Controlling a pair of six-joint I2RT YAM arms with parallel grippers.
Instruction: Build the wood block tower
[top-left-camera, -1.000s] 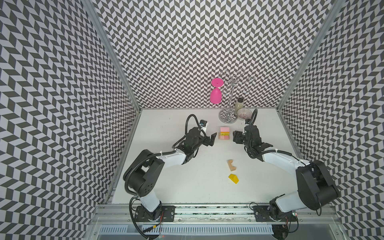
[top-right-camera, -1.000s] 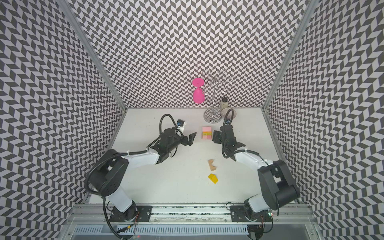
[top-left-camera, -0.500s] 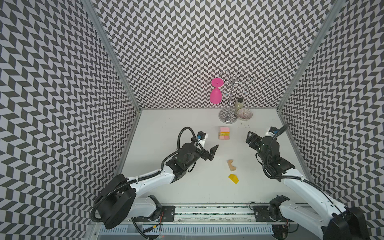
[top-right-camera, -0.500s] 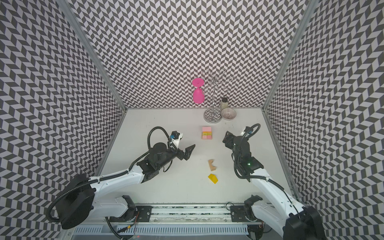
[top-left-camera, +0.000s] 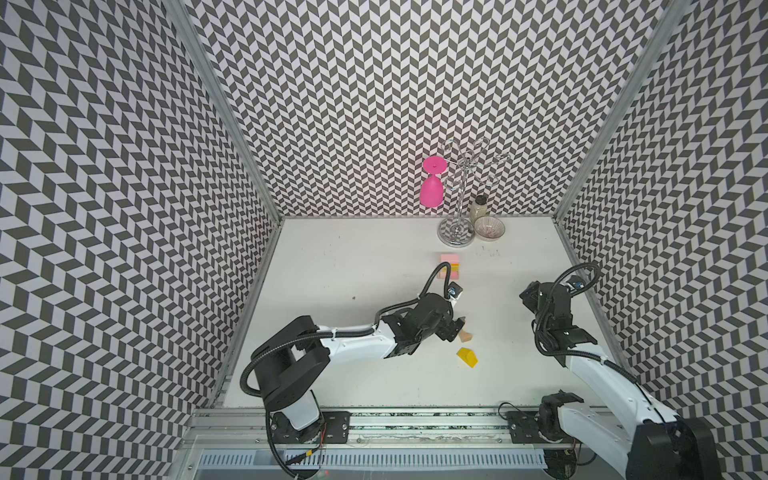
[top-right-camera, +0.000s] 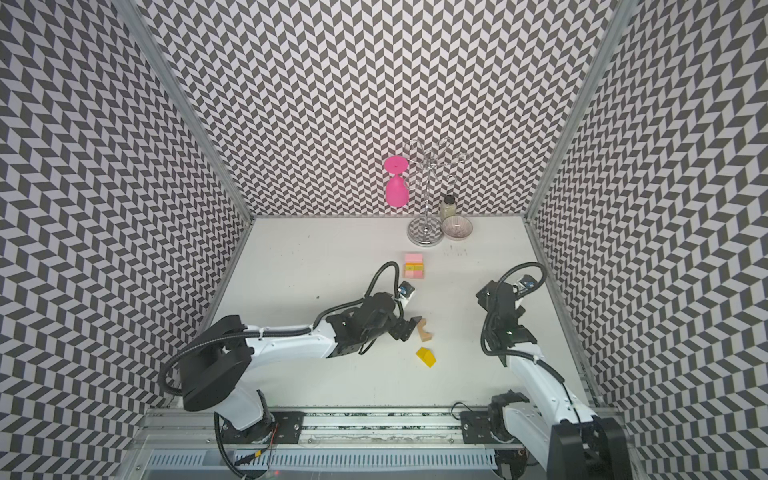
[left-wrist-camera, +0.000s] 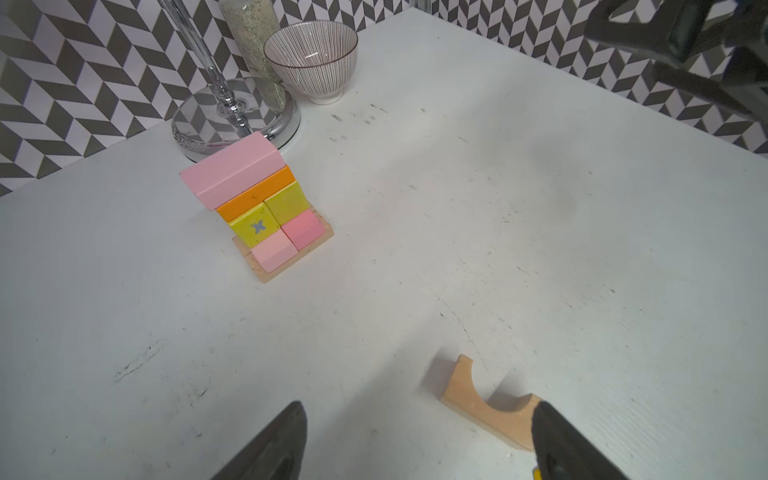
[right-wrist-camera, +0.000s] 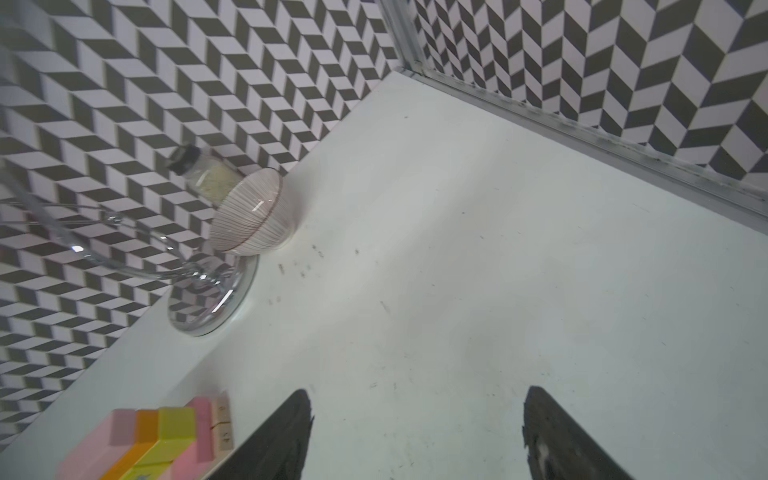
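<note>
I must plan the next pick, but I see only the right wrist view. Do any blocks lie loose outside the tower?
Observer: Two: a tan arch and a yellow roof piece, both nearer the arms' bases than the tower.
Operator: Is the left arm at one?
Observer: Yes. The arch lies just ahead of the open fingers of the left gripper, not gripped.
Operator: And the roof piece?
Observer: Nothing touches it.

A robotics lab test cell: chevron-patterned walls (top-left-camera: 374, 104) enclose a white surface (top-left-camera: 353, 257), with a left arm (top-left-camera: 357, 347) and right arm (top-left-camera: 598, 378) bolted to a metal rail (top-left-camera: 424, 424).
</note>
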